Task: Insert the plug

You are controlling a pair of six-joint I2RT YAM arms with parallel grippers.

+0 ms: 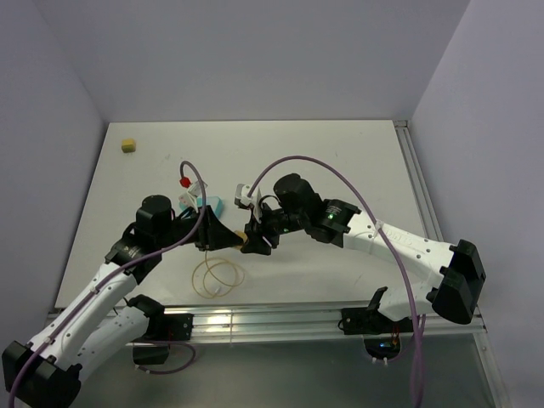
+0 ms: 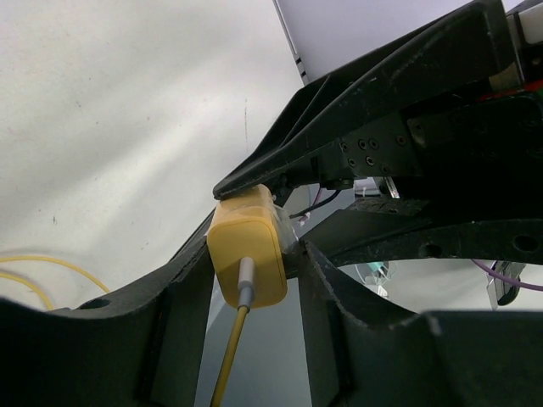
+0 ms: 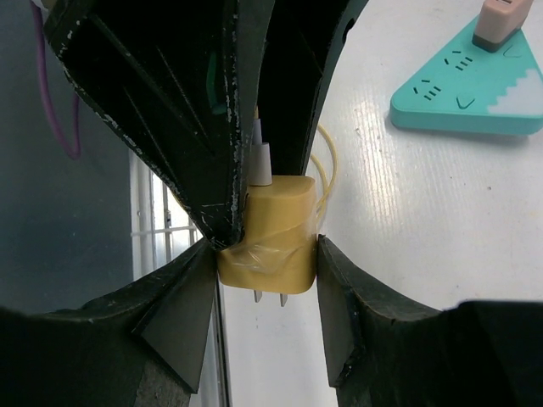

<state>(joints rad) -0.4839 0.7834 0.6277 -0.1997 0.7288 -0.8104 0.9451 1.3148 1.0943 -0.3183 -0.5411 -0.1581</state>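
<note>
lilac-grey walls [image 1: 255,51] close in a white tabletop [image 1: 340,161], and both arms meet over its middle. the plug, a small yellow blocky connector [image 3: 270,229] wrapped in a bit of clear tape, is held off the surface between the two grippers. the right gripper [image 3: 267,273] is clenched on it, one black finger pressed to each flank, and two metal prongs [image 3: 270,297] stick out of its end face. the left gripper [image 2: 250,284] has its fingers closed against the other pair of sides, at the end where the thin pale-yellow cable [image 2: 229,348] leaves the plug. that cable runs to a loose loop [image 1: 217,276] lying on the table near the arm bases.

just beyond the grippers lies a teal wedge-shaped socket block [image 3: 475,89] flat on the table. one of its sockets holds a pale pink adapter [image 3: 502,21] standing upright; the other visible slots are bare. a small yellow cube [image 1: 128,145] sits well apart at the far left corner.
</note>
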